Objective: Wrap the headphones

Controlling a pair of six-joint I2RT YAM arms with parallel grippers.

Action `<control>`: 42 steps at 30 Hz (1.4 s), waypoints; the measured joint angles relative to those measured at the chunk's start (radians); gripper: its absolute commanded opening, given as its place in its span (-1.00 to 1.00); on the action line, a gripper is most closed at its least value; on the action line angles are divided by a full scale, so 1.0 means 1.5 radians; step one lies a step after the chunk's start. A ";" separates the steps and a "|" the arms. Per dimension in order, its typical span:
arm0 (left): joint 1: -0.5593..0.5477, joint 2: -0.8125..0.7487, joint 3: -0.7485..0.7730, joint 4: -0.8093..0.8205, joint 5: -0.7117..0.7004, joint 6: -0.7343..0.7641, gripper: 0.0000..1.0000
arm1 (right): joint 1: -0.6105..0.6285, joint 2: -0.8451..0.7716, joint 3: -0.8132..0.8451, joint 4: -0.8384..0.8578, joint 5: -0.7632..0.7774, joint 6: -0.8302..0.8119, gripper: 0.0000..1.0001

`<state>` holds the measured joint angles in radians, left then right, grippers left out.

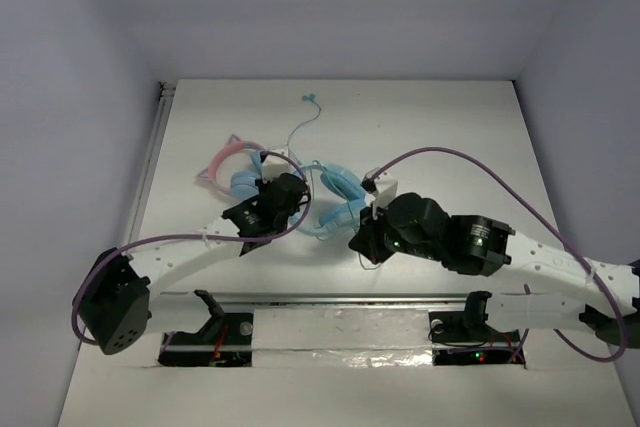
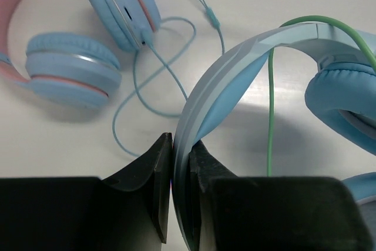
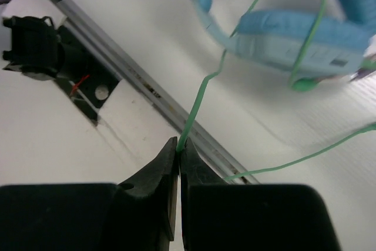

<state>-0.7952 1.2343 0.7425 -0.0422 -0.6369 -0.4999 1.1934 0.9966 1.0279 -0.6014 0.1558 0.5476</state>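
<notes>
The light-blue headphones (image 1: 338, 199) are held up over mid-table between my arms. My left gripper (image 2: 181, 145) is shut on their blue headband (image 2: 235, 69), which arches up and right to a padded cup (image 2: 341, 98). Their thin pale-green cable (image 2: 271, 116) hangs across the headband. My right gripper (image 3: 178, 147) is shut on that cable (image 3: 197, 107), which runs taut up to the headphones (image 3: 294, 36) and loops over a cup. In the top view the left gripper (image 1: 296, 193) is at the headband and the right gripper (image 1: 362, 244) sits just below the cups.
Pink-banded cat-ear headphones (image 1: 235, 169) with blue cups (image 2: 70, 69) lie left of the left gripper, their thin blue cable (image 1: 305, 117) trailing toward the back. A metal rail (image 1: 340, 297) runs along the near edge. Purple arm cables loop over both arms.
</notes>
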 measured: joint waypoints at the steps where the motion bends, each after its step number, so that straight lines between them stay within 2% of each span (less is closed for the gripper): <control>1: -0.013 -0.011 -0.006 -0.016 0.004 -0.004 -1.00 | 0.000 0.011 0.014 -0.010 0.017 -0.010 -1.00; 6: -0.086 -0.083 -0.009 -0.104 0.036 -0.026 -1.00 | 0.000 0.052 0.062 -0.057 0.089 -0.052 -1.00; 11: -0.111 -0.157 0.001 -0.197 0.091 -0.042 -1.00 | 0.000 0.072 0.105 -0.104 0.163 -0.080 -1.00; 17: -0.129 -0.137 0.064 -0.284 0.111 -0.018 -1.00 | 0.001 0.086 0.128 -0.124 0.243 -0.112 -1.00; 25: -0.143 -0.119 0.079 -0.289 0.170 0.049 -1.00 | -0.008 0.119 0.129 -0.119 0.313 -0.163 -1.00; 30: -0.143 -0.131 0.079 -0.264 0.216 0.080 -1.00 | -0.049 0.113 0.107 -0.085 0.349 -0.182 -1.00; 34: -0.130 -0.159 0.079 -0.233 0.256 0.084 -1.00 | -0.072 0.112 0.080 -0.035 0.373 -0.183 -0.92; 35: -0.122 -0.167 0.079 -0.225 0.267 0.084 -1.00 | -0.081 0.111 0.070 -0.017 0.374 -0.183 -0.85; 42: -0.093 -0.208 0.082 -0.199 0.294 0.091 -1.00 | -0.162 0.077 0.004 0.094 0.291 -0.175 -0.81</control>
<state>-0.9348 0.9218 0.8650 -0.3401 -0.1955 -0.3634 0.9504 1.1114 1.0332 -0.4610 0.5926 0.2855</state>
